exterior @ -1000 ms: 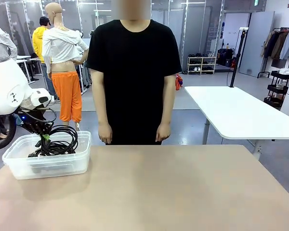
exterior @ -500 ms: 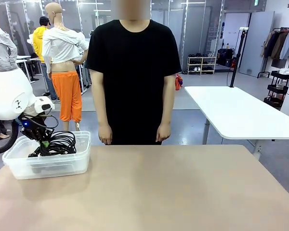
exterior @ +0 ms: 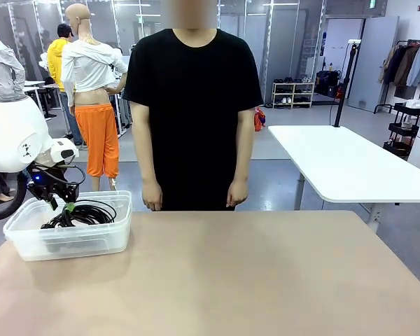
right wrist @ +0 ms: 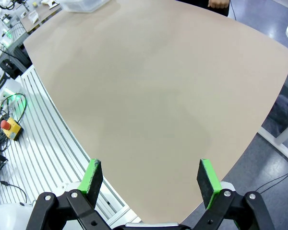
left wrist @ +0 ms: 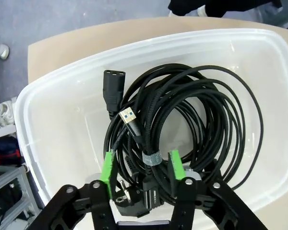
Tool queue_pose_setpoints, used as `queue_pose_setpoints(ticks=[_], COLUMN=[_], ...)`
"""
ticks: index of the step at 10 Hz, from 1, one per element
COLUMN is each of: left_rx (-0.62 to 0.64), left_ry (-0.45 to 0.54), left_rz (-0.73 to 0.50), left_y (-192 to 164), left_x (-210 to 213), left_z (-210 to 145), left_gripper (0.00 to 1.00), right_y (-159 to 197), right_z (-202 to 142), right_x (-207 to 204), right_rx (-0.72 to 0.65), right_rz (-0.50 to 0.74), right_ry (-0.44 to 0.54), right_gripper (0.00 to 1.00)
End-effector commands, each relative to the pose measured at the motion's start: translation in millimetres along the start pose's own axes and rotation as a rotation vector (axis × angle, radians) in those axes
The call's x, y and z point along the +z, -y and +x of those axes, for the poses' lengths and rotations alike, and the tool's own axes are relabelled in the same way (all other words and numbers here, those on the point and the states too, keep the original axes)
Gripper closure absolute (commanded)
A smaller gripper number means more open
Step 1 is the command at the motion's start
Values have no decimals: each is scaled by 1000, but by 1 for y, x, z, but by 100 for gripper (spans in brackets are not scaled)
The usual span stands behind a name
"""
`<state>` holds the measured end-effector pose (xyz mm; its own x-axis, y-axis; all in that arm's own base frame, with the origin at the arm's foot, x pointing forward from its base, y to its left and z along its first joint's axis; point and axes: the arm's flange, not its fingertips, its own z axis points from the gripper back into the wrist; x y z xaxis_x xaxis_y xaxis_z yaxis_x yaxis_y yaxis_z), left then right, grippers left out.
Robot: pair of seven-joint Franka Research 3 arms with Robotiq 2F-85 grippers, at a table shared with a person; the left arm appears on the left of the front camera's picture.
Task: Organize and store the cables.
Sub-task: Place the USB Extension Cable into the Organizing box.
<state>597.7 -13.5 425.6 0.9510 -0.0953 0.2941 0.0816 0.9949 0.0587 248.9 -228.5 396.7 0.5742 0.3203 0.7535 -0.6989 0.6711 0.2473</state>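
Note:
The cables (exterior: 86, 213) are thin black cords coiled as one round bundle with plug ends. They lie inside a clear plastic bin (exterior: 77, 241) at the table's far left. My left gripper (exterior: 59, 204) hangs just over the bin's left part. In the left wrist view the left gripper (left wrist: 142, 166) is open, its green pads (left wrist: 108, 167) standing on either side of the cables (left wrist: 192, 110) near a small strap. The coil rests on the floor of the bin (left wrist: 62, 120). My right gripper (right wrist: 149, 177) is open over bare tabletop with nothing between its fingers.
A person (exterior: 193, 112) stands at the far edge of the tan table (exterior: 231, 273), hands down at the sides. A white table (exterior: 343, 161) stands behind at the right. The right wrist view has the bin (right wrist: 84, 4) at its top edge and a red stop button (right wrist: 9, 127) beside the table.
The left gripper has opened and let go of the cable bundle, which has sunk from above the rim down into the bin. The right gripper has not moved.

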Motion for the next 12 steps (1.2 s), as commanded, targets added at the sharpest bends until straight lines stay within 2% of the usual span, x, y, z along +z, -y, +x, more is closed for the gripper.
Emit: queue_pose_setpoints(ticks=[1, 2, 3, 7, 8, 9, 12], left_rx=[7, -39, -83, -150, -173, -116, -116], left_ry=[6, 40, 85, 173, 167, 126, 126], left_rz=[8, -16, -15, -19, -32, 8, 8], left_y=[-5, -7, -7, -6, -5, 0, 0], left_x=[10, 17, 23, 34, 31, 37, 37], left_z=[-3, -8, -13, -25, -24, -13, -13], left_gripper=[15, 14, 0, 0, 0, 0, 0], right_y=[1, 1, 1, 1, 1, 1, 1], right_z=[0, 0, 0, 0, 0, 0, 0], right_x=[1, 1, 1, 1, 1, 1, 1], right_rx=[15, 15, 15, 15, 15, 15, 15], right_rz=[1, 1, 1, 1, 1, 1, 1], right_ry=[18, 18, 18, 18, 18, 18, 18], right_gripper=[0, 0, 0, 0, 0, 0, 0])
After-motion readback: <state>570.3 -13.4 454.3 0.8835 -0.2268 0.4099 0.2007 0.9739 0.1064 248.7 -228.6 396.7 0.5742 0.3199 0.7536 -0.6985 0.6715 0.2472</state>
